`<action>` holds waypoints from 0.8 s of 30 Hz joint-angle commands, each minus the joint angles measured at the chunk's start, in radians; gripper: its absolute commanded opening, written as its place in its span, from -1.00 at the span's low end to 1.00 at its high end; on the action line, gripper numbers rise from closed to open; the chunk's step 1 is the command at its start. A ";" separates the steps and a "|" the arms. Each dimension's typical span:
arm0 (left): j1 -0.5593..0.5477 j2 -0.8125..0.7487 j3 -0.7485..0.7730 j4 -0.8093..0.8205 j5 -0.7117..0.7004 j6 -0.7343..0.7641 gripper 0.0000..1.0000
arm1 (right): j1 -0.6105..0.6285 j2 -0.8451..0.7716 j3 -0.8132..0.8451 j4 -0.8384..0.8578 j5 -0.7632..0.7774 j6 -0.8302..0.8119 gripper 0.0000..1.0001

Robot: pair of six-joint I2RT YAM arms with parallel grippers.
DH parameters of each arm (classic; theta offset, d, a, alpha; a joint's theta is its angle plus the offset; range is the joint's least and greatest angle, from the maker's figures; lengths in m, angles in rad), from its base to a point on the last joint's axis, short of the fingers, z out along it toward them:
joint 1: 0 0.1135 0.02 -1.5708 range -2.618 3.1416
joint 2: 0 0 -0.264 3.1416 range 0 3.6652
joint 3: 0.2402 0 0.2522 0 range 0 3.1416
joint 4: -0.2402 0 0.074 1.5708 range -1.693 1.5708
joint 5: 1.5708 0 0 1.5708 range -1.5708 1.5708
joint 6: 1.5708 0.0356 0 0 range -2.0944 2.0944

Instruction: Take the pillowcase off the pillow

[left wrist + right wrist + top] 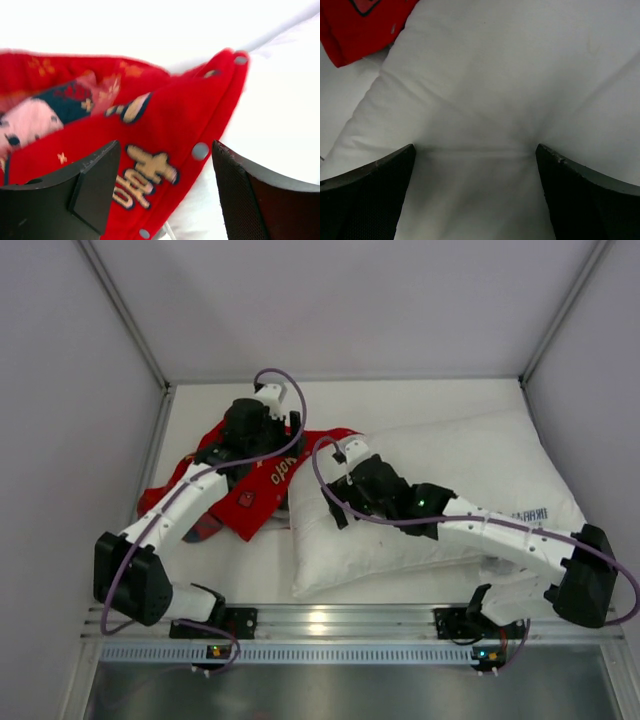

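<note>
Pillow (490,465) lies bare on the near right of the table (400,400), the right tool (475,152) spread wide with its fingers pressed into the creased white surface. Farther left, the red pillowcase (250,502) lies crumpled beside it, and the left tool (165,150) hangs open above, gripping nothing.

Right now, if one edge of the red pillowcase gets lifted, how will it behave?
Likely floppy: the pillowcase lies crumpled in folds, so it should drape and sag. Probably light, being thin cloth. Its snap buttons might snag.
</note>
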 commanded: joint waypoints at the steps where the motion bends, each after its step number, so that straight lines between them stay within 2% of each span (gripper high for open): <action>1: -0.057 0.050 0.114 0.095 -0.136 0.103 0.54 | 0.035 0.033 -0.099 0.028 0.071 0.076 0.98; 4: -0.066 0.116 0.171 0.092 -0.161 0.152 0.54 | 0.069 0.013 -0.223 0.103 0.060 0.156 0.97; 8: -0.075 0.162 0.157 0.094 -0.077 0.162 0.50 | 0.080 -0.047 -0.358 0.162 0.063 0.230 0.97; 13: -0.106 0.193 0.110 0.095 -0.055 0.188 0.44 | 0.080 -0.087 -0.432 0.168 0.097 0.279 0.97; 15: -0.112 0.203 0.105 0.094 -0.005 0.191 0.40 | 0.080 -0.113 -0.460 0.179 0.105 0.310 0.97; 16: -0.112 0.205 0.099 0.094 0.017 0.188 0.16 | 0.080 -0.131 -0.487 0.194 0.106 0.317 0.97; 19: -0.113 0.200 0.094 0.088 0.077 0.179 -0.34 | 0.080 -0.168 -0.538 0.206 0.115 0.353 0.97; 20: -0.113 0.196 0.094 0.083 0.080 0.179 -0.69 | 0.081 -0.179 -0.549 0.214 0.120 0.369 0.97; 21: -0.115 0.194 0.094 0.068 0.071 0.185 -0.90 | 0.080 -0.186 -0.576 0.220 0.117 0.377 0.97; 22: -0.116 0.194 0.096 0.062 0.056 0.186 -1.00 | 0.080 -0.206 -0.590 0.228 0.117 0.385 0.96; 24: -0.117 0.197 0.108 0.039 -0.014 0.185 -1.00 | 0.080 -0.229 -0.631 0.245 0.109 0.412 0.95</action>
